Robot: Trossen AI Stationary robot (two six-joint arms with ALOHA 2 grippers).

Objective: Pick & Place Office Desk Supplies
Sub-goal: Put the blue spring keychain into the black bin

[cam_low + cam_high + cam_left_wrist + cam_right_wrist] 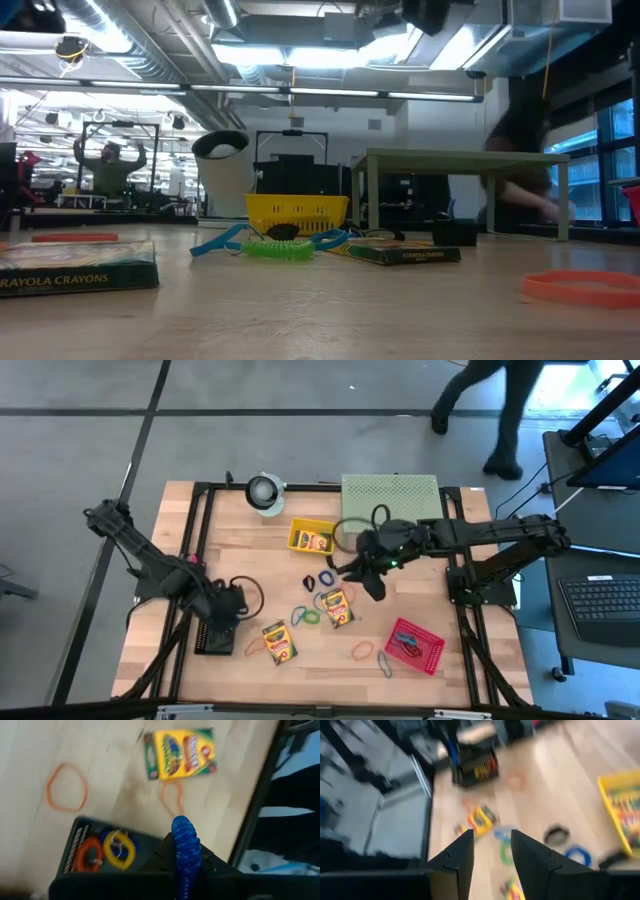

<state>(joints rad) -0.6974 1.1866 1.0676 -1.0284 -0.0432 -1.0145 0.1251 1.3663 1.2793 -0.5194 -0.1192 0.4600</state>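
2 grippers were at work over the wooden counter (300,660). The left gripper (182,870) was closed on a blue coiled rubber-band loop (185,845), which stood up between its fingers just above a black slotted tray (95,850) at the counter's left front; an orange loop (89,855) and a yellow loop (120,849) already lay in that tray. I judged the blue coil light, soft and springy, likely to bounce or roll when let go, so a pinch across the coil's thickness, as here, looked safest.

The right gripper (490,855) hung over mid-counter with its fingers partly apart and nothing between them. Below it lay a small flat yellow-and-green crayon box (336,607), a green loop (310,616) and a blue ring (327,577). The box looked stiff, light and smooth-faced; its 2 long edges seemed the best hold. The thin loops lay flat and would need a fingertip under 1 strand.

Further out sat a yellow basket (310,538) holding another crayon box, a red mesh basket (415,645) and a third crayon box (279,642) beside an orange band (253,646).

The left wrist view showed the tray's contents and the grip most clearly; the high view alone showed the overall layout; the low view showed a pale green perforated stand (460,160) standing clear on its legs.
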